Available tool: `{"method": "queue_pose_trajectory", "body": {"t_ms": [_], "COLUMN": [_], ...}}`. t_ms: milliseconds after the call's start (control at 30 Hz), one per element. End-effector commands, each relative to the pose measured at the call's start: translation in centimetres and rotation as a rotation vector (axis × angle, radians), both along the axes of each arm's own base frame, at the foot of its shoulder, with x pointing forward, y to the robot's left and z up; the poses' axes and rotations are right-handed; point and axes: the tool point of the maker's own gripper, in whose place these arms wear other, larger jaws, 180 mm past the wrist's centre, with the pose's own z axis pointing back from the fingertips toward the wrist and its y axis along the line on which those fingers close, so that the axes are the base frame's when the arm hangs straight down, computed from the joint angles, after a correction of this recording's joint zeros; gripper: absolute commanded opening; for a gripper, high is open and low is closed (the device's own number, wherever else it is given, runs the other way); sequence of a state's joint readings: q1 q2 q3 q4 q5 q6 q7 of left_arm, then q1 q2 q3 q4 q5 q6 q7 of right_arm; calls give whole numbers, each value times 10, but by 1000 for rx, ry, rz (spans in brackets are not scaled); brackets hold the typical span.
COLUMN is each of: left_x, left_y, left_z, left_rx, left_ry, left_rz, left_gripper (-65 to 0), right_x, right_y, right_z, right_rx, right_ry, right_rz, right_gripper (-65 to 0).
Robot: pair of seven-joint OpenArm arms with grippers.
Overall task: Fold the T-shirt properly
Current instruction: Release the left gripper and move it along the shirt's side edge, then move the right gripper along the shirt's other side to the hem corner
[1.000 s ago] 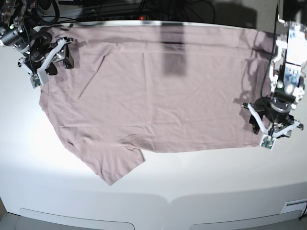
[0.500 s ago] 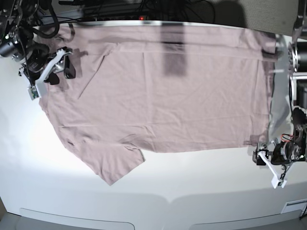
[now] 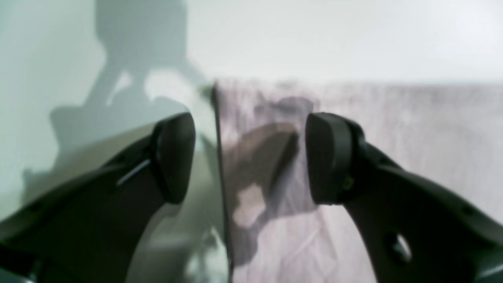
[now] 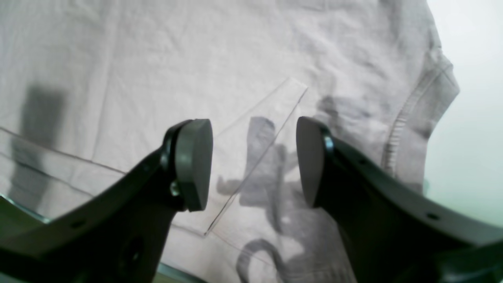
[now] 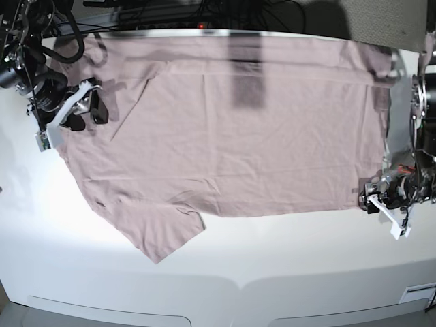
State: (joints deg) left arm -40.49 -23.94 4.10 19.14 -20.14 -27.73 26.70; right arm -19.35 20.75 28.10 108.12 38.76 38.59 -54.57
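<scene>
The pink-mauve T-shirt [image 5: 238, 136] lies spread flat across the white table, with one sleeve [image 5: 163, 231] pointing toward the front left. My left gripper [image 5: 375, 199] hovers low at the shirt's front right corner. In the left wrist view it [image 3: 249, 157] is open, one finger over bare table and the other over the cloth, straddling the T-shirt's [image 3: 353, 137] side edge. My right gripper [image 5: 87, 116] is over the shirt's left end. In the right wrist view it [image 4: 251, 163] is open and empty above the T-shirt [image 4: 157, 70], with a ribbed seam [image 4: 397, 133] just to its right.
Dark cables and equipment [image 5: 170, 10] run along the table's back edge. A dark shadow [image 5: 246, 75] falls across the shirt's upper middle. Bare white table [image 5: 272, 266] extends in front of the shirt, with a small label [image 5: 415, 293] at the front right.
My left gripper moved from the shirt's right edge down toward the front right corner and turned, its jaws spreading wider. My right gripper drifted slightly over the shirt's left end.
</scene>
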Motion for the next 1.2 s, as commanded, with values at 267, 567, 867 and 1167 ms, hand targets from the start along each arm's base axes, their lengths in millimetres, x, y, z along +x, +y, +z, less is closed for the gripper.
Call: {"method": "queue_pose_trajectory", "body": {"t_ms": [267,567,867,1167], "left_x": [-23,-10,-9,10], "left_y": [-32,-43,-43,-37], "left_z": [-10,5,5,21], "left_rx": [-138,-179,-181,-183], "left_ry": [88,38,15,-106], "left_rz": [-96,-115,-106,-72], "left_gripper": [-219,-218,-265,-650], "right_x": [10,10,14,25], "right_y": [-1,-1,-1,-8], "right_z": [14,14,18,22], "right_rx": [-2,-1,2,-38], "right_ry": [-54,-55,-75,-94], "right_rz": [7,7,6,-4], "right_gripper": [-305,-305,-305,-305]}}
